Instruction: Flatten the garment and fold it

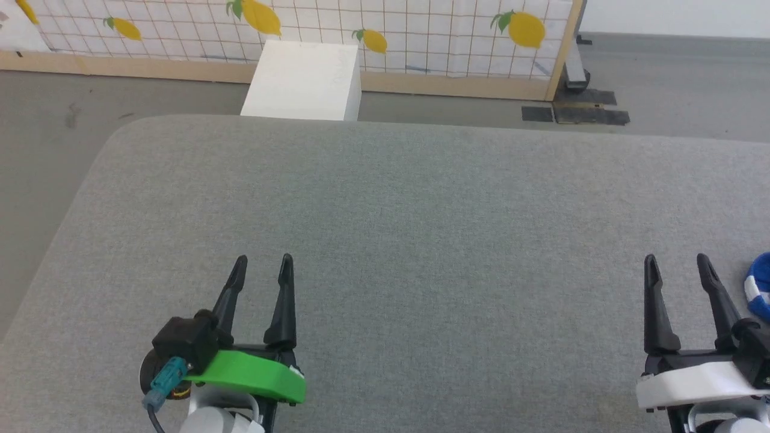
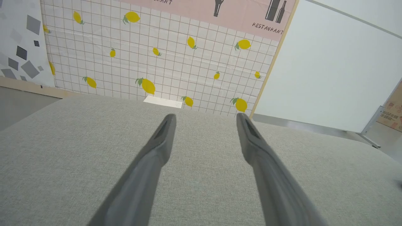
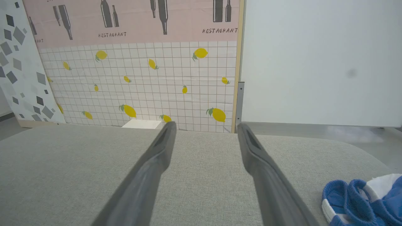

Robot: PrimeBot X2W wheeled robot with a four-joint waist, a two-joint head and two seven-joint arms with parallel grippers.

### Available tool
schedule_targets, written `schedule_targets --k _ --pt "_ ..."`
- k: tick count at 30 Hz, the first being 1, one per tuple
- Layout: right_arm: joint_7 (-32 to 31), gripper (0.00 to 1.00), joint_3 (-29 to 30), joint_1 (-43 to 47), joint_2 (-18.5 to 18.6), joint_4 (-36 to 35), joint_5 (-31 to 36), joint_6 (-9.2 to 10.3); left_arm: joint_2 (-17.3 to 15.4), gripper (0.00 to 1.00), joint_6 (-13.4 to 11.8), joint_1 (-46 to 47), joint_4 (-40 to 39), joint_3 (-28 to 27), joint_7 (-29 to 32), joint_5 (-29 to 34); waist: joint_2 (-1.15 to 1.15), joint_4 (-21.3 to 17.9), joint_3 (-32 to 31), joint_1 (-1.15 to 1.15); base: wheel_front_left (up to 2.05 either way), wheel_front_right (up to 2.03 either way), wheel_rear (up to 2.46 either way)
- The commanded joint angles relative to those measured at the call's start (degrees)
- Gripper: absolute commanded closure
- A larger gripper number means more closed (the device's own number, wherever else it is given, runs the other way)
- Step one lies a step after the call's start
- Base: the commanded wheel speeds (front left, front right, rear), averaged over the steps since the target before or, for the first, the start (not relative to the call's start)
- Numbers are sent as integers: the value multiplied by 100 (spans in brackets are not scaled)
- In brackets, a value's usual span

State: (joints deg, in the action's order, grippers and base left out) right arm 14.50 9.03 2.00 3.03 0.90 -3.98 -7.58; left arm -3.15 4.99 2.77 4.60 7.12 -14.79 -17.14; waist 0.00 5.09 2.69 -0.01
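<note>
Near: left gripper (image 1: 263, 260) spread, empty. Right gripper (image 1: 676, 260) same.
Garment (image 1: 759, 291) bunched, near-right on tabletop (image 1: 385, 198), just right of right gripper, cut off by head-view edge.
Risk: half-blind reach pinches 1 layer only, or shoves it twd edge.
Far: white box (image 1: 304, 81), no factor.

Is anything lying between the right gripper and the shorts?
No. Only bare grey padded surface separates the right gripper from the shorts, which lie just to its right. Both the head view and the right wrist view show this.

Grey fabric table (image 1: 421, 198), lemon-print tiled panel (image 1: 421, 30), grey floor (image 1: 662, 90)
</note>
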Motion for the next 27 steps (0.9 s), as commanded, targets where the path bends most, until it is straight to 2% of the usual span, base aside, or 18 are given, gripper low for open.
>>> schedule_targets --k 1,18,19,27 --pt "47 0 -24 59 -13 -31 -31 9 26 0 -16 -79 -36 -1 -20 22 0 2 -9 1 0 0 0" --pt "50 0 -80 47 -14 -87 -229 9 27 0 -1 -35 -22 43 -20 -38 0 -93 118 1 0 0 0" --pt "16 100 -79 29 -2 -60 -183 0 1 100 -1 -21 -32 46 2 -1 0 -91 115 1 0 0 0" --pt "11 100 -80 29 0 -54 -179 0 0 100 -1 -21 -33 67 12 3 0 -96 115 1 0 0 0"
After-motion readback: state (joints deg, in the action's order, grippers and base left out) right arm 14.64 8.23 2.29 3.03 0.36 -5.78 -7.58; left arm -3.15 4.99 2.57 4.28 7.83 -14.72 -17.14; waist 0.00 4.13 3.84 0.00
